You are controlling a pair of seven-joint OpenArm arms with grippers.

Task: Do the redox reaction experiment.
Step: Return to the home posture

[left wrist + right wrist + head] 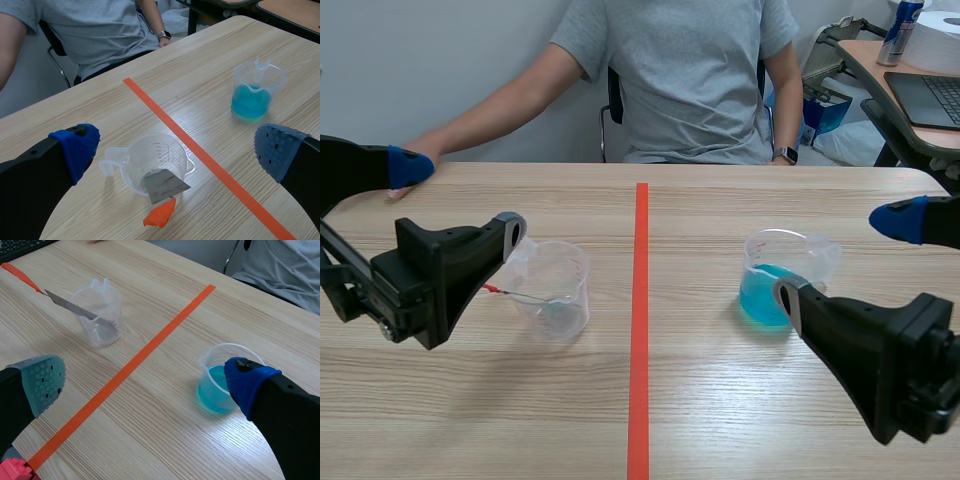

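Grippers, both spread wide and holding nothing. Landmark for all positions: orange-red tape line [640, 300] running down the middle of the table [720, 410].

Left gripper [176, 145] is hanging on the left arm's side of the tape line, with its fingers fully parted. The clear beaker [555, 290] is standing below and between them, near the tape line, with a gap showing to each pad. No contact.

A grey metal strip [165, 184] is leaning tilted inside the clear beaker. Its orange-red end [160, 216] is sticking out over the rim on the side away from the tape line.

Right gripper [145, 379] is hovering on the right arm's side of the tape line, just as wide open and gripping nothing. The second beaker [790, 262] is standing upright on that side, near the tape line, and is holding blue liquid [765, 298] in its lower part. In the right wrist view the blue-padded finger is overlapping its rim. In the left wrist view the beaker is standing alone, with nothing touching it.

A person [690, 80] is sitting at the far end of the tape line.
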